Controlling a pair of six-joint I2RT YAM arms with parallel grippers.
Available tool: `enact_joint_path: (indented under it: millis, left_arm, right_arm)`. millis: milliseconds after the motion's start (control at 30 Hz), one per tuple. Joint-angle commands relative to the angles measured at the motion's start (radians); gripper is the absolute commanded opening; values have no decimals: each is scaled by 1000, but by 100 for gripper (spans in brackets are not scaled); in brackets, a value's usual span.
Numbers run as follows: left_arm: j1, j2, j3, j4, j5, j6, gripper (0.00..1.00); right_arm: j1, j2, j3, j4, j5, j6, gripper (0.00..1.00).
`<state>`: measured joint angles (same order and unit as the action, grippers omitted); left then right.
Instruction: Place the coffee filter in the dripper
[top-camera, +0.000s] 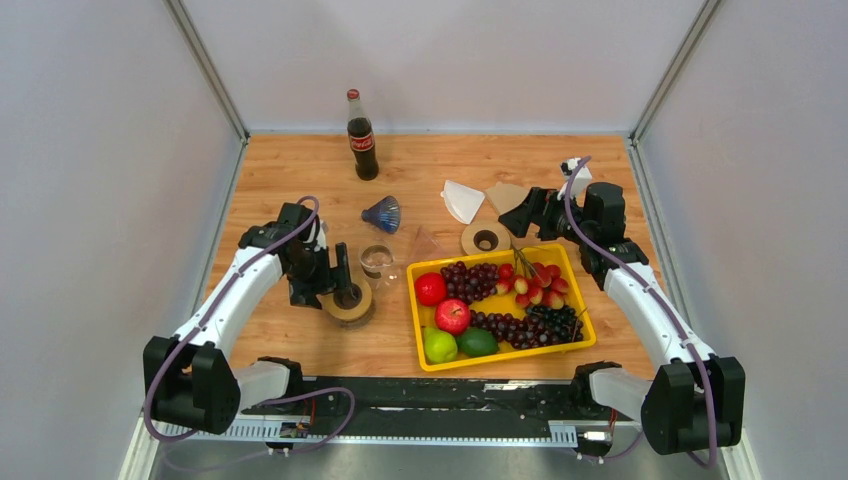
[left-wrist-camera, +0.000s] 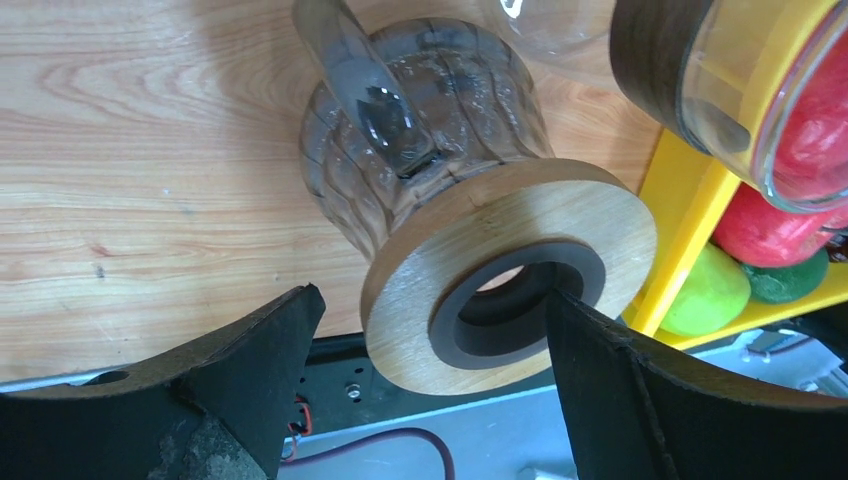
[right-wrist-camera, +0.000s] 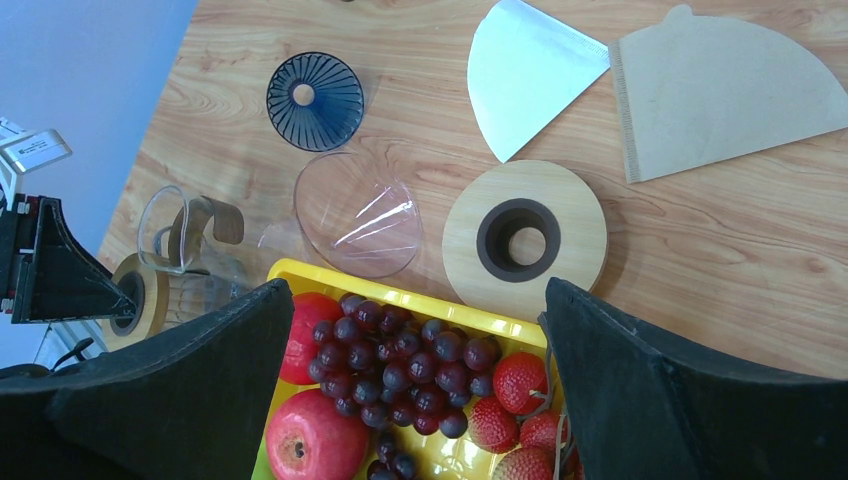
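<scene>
Coffee filter (top-camera: 463, 200); bottle (top-camera: 361, 137), seemingly Coca-Cola

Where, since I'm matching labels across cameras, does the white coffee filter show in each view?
Top external: white coffee filter at upper centre, left of the brown filter.
Left wrist: not in it.
Right wrist: top centre, above the wooden ring.
Shared landmark: yellow tray, seen in all three.

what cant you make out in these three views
- Top view: brown filter partly hidden by the right gripper.
- Top view: left wooden ring partly covered by the left gripper.
- Left wrist view: yellow tray cut off by the right edge.
</scene>
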<state>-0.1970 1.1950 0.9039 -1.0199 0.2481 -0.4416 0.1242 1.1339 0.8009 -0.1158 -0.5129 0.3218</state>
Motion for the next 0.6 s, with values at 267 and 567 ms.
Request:
enact_joint_path:
  millis: [267,567]
  left_arm:
    - [-5,-38,81,-5,-84,-3,100]
    - [-5,-176,149,30,-210,-49,100]
  right_arm:
    - [124,16,35,15,59,-64,100]
    - [355,208,199,14,185,-79,100]
